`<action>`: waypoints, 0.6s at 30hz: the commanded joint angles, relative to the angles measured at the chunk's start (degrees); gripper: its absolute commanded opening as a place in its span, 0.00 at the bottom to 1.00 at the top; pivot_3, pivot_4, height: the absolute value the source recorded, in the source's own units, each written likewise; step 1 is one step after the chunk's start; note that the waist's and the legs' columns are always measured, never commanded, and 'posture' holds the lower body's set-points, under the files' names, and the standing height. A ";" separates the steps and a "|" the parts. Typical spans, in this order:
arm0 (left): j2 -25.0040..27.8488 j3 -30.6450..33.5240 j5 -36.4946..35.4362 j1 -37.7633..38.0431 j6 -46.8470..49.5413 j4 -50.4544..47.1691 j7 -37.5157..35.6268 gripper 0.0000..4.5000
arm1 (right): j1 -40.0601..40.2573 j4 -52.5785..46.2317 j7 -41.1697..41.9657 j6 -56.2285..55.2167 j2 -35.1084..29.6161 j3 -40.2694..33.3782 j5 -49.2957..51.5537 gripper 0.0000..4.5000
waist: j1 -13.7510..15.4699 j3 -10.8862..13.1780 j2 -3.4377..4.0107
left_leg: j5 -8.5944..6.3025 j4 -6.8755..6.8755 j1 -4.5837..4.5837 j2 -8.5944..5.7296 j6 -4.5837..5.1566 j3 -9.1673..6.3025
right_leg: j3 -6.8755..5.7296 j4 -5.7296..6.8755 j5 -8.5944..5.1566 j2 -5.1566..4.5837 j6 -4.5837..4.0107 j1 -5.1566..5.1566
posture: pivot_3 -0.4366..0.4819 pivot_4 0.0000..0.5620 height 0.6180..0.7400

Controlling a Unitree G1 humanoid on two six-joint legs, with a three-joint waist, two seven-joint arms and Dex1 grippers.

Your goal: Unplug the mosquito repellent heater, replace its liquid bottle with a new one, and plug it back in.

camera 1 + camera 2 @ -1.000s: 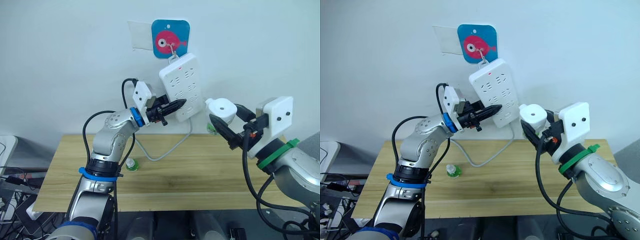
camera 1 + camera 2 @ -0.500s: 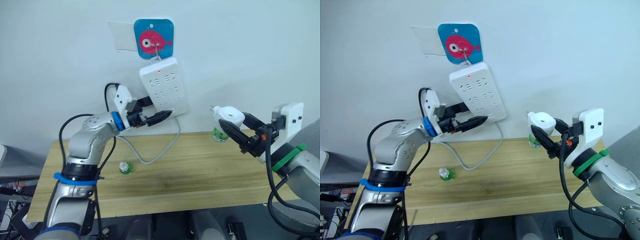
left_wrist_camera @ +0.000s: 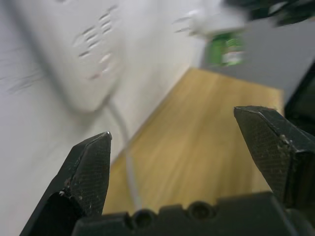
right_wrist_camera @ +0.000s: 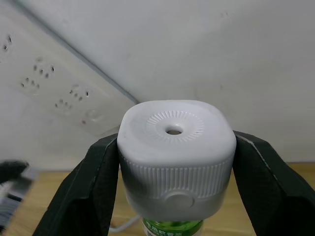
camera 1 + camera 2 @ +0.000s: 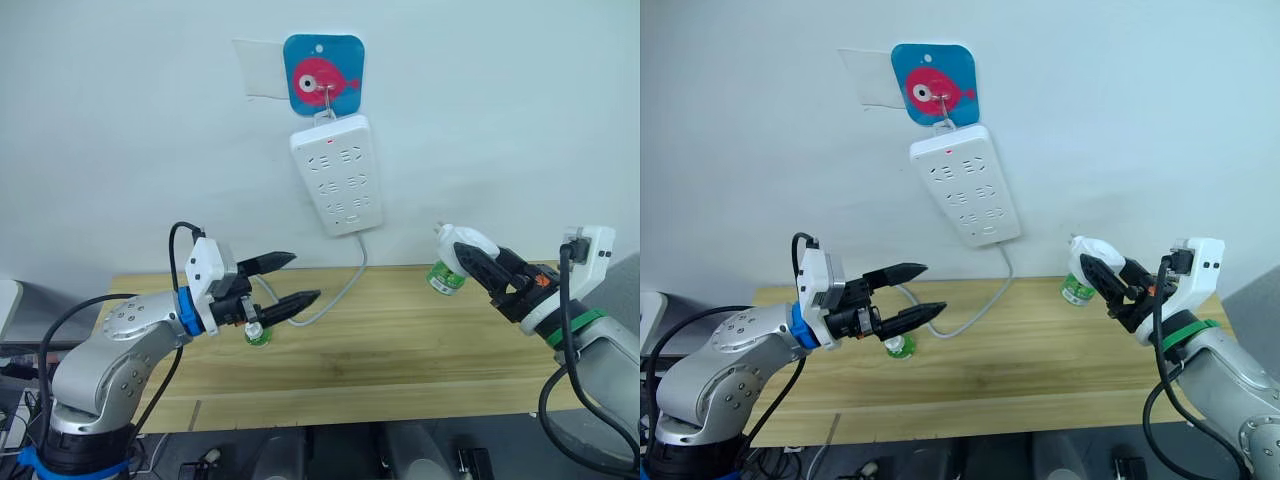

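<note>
Clearly unplugged, the mosquito repellent heater [image 5: 462,247] sits clamped between the two black fingers of the right gripper [image 5: 478,262], held up in the air over the right end of the wooden table [image 5: 400,345]. Its green-labelled liquid bottle [image 5: 444,279] hangs from its underside, just below the fingertips. In the right wrist view the heater [image 4: 176,152] fills the space between both fingers, its round vent hole facing the camera and a finger pressed to each side (the prongs point away toward the wall).

Up and to the left of that gripper, well apart from it, the white power strip [image 5: 338,174] hangs on the wall from a hook on a blue fish sticker [image 5: 323,75]. Its cable [image 5: 345,285] drops to the table and curves toward the left gripper.

The left gripper [image 5: 292,280] hovers above the left half of the table with its fingers spread wide and nothing between them; in the left wrist view its fingertips [image 3: 96,157] stand far apart, with the strip and the wood seen beyond them. Directly beneath it, a second small bottle [image 5: 258,334] with a green label stands on the table, well below the lower finger.
</note>
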 commanded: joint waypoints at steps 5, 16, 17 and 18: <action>-10.68 -15.44 10.82 -2.41 -11.91 0.54 4.47 1.00 | 1.74 4.52 -10.31 -10.38 8.37 0.54 13.67 0.66 | -0.15 -0.01 0.03 | 0.01 0.02 0.05 -0.03 0.01 0.11 | 0.07 0.08 0.01 0.02 0.02 -0.02 | 0.32 0.42 1.00; -19.46 -24.90 21.60 -10.04 -23.71 17.27 4.22 1.00 | 0.64 4.74 -12.09 -14.40 11.81 4.15 16.11 0.66 | -0.52 -0.01 0.05 | 0.00 0.00 0.02 0.00 0.04 0.18 | 0.09 0.09 0.01 0.11 0.01 -0.08 | 0.27 0.43 1.00; -19.96 -25.39 22.13 -10.57 -24.28 18.32 4.11 1.00 | 0.54 4.87 -11.80 -14.22 11.61 4.57 15.58 0.66 | -0.53 -0.01 0.05 | 0.00 0.02 0.02 -0.01 0.05 0.19 | 0.09 0.10 0.01 0.11 0.01 -0.07 | 0.27 0.43 1.00; -20.50 -25.79 22.63 -11.14 -24.79 19.42 4.09 1.00 | 0.45 4.93 -11.49 -14.20 11.61 4.89 15.41 0.66 | -0.54 -0.01 0.05 | 0.00 0.03 0.02 -0.01 0.06 0.19 | 0.09 0.10 0.01 0.11 0.02 -0.06 | 0.27 0.43 1.00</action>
